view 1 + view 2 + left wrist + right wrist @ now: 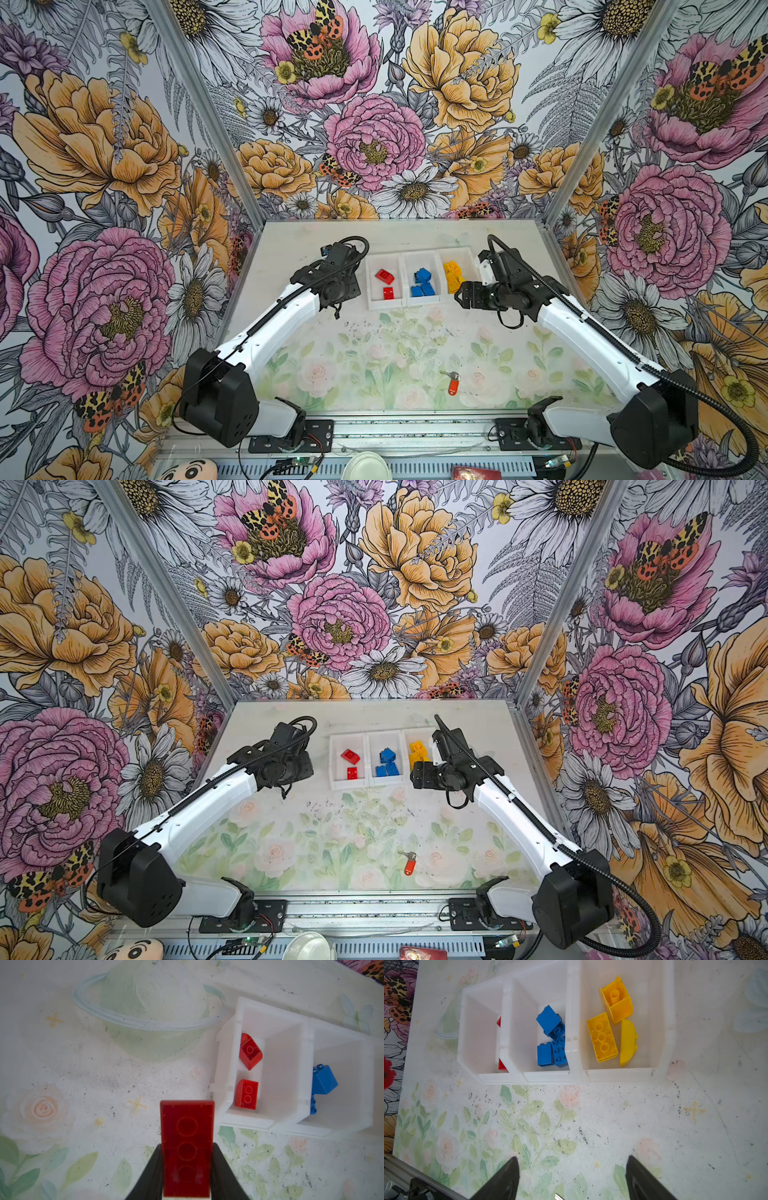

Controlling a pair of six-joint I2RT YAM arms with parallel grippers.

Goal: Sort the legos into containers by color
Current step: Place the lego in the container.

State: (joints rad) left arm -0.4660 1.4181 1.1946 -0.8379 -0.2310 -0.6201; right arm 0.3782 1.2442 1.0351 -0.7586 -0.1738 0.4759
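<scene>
You held one red brick (187,1147) clamped between the left jaws, just left of the containers (386,306), which sat mid-frame in both top views, holding red, blue and yellow legos (423,283) apart. Right jaws stood wide, empty.

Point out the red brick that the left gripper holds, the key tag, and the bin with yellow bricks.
red brick (187,1147): left wrist view, on its middle ring.
key tag (453,387): in a top view, on the plastic tag.
bin with yellow bricks (618,1075): right wrist view, on its front rim.
</scene>
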